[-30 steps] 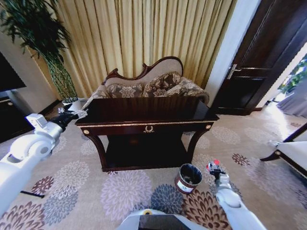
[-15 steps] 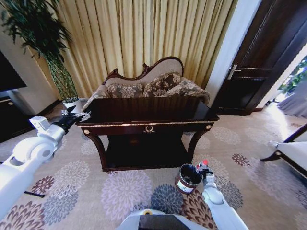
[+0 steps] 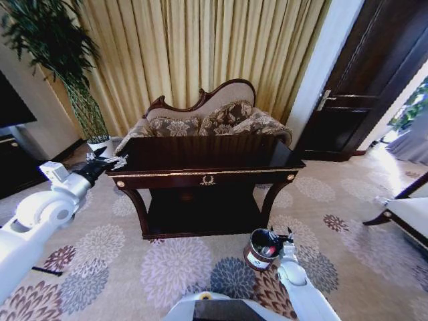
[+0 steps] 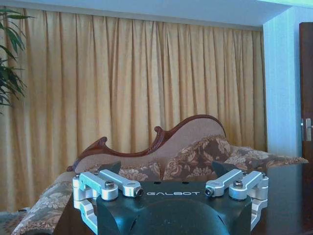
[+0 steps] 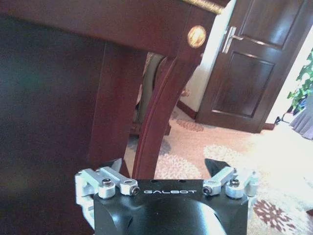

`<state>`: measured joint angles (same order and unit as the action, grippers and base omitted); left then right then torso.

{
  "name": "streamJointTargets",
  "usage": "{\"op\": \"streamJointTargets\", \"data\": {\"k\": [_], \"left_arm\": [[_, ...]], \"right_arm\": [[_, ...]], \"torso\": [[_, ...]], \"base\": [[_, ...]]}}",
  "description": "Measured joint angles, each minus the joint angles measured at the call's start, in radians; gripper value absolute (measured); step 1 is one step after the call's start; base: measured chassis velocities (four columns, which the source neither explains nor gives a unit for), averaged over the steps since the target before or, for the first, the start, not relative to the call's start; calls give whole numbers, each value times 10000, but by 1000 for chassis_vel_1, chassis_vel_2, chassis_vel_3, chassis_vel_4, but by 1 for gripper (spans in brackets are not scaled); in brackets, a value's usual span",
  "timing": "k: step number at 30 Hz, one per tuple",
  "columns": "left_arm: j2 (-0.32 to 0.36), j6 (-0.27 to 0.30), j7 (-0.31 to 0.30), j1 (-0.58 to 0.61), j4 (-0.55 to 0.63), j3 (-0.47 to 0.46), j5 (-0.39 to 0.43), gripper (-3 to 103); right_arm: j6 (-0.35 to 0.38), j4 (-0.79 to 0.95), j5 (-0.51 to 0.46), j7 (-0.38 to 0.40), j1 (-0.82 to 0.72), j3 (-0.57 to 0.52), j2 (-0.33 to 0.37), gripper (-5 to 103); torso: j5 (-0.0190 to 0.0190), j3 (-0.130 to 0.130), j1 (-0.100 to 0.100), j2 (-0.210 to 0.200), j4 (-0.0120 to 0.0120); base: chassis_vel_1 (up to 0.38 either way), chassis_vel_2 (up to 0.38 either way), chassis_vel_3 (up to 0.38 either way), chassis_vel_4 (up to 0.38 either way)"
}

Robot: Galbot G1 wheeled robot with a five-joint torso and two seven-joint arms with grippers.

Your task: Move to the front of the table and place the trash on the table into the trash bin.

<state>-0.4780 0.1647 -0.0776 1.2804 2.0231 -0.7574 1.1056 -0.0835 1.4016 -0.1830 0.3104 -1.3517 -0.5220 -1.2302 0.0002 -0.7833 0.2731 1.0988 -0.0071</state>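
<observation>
Golden curtains [image 3: 200, 47] and a patterned sofa [image 3: 214, 120] back the dark surface [image 3: 207, 157]. Right tool [image 3: 284, 235] hangs at the trash bin's [image 3: 257, 257] rim, fingers spread and empty; the bottle [image 3: 269, 251] lies inside. Left tool [image 3: 110, 161] hovers open near the surface's left end.

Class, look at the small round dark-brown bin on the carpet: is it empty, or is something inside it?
Not empty. Inside the small round dark-brown bin something red lies against the black lining, with the right gripper, jaws open, beside its rim.
</observation>
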Motion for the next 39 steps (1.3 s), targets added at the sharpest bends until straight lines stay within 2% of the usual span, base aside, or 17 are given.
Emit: {"op": "streamJointTargets", "data": {"k": [2,4,5,6,7,11,12,15,20,23,25,28,31,36,39], "left_arm": [[4,0,0,-3,-3,-11,14,100],[-20,-1,-9,-9,5,-45,36,100],[-20,-1,-9,-9,5,-45,36,100],[-78,1,-46,-18,60,-50,0,100],[-78,1,-46,-18,60,-50,0,100],[-318,133,-273,-30,370,-29,-116,100],[-318,133,-273,-30,370,-29,-116,100],[-448,156,-401,-28,522,32,-227,100],[-523,181,-499,155,713,-113,-224,100],[-584,259,-514,591,1018,-536,-195,100],[-613,312,-527,721,1123,-669,-184,100],[-796,480,-553,1180,1458,-1040,-256,100],[-981,507,-553,1446,1521,-1182,-383,100],[-1525,507,-486,2463,1483,-1890,-494,100],[-1785,534,-308,3050,1461,-2337,-546,100]], "right_arm": [[12,117,-44,16,-29,-16,43,96],[191,930,-457,34,-299,-100,483,100],[191,930,-457,34,-299,-100,483,100],[388,1710,-919,35,-522,-164,846,100],[388,1710,-919,35,-522,-164,846,100],[1274,4507,-2757,175,-1373,-772,2113,100],[1274,4507,-2757,175,-1373,-772,2113,100],[1861,6379,-3706,512,-2330,-1373,2926,100],[2288,8014,-4265,700,-3398,-2029,3353,100],[2607,9352,-4647,916,-3729,-2317,3614,100],[2685,9627,-4805,1003,-3691,-2336,3711,100],[2828,10159,-5604,1470,-3179,-2343,4284,100],[2834,10131,-5911,1537,-2842,-2346,4634,100],[2725,9054,-6102,983,-2037,-2279,5132,100],[2712,8651,-6297,795,-1741,-2193,5228,100]], "torso": [[1,0,0,0,0],[-2,0,0,1,1],[-2,0,0,1,1],[-1,0,0,0,-1],[-1,0,0,0,-1],[-1,0,0,0,3],[-1,0,0,0,3],[-3,0,0,1,-1],[-1,1,0,1,-5],[-3,1,-1,1,3],[-1,1,-1,1,2],[-1,1,-1,1,1],[-1,1,-1,1,4],[-2,0,0,0,-1],[0,0,0,0,4]], "base": [[0,0,0,0],[0,0,0,0],[0,0,0,0],[0,0,0,0],[0,0,0,0],[0,0,0,0],[0,0,0,0],[0,0,0,0],[0,0,0,0],[0,0,0,0],[0,0,0,0],[0,0,0,0],[0,0,0,0],[0,0,0,0],[0,0,0,0]]}}
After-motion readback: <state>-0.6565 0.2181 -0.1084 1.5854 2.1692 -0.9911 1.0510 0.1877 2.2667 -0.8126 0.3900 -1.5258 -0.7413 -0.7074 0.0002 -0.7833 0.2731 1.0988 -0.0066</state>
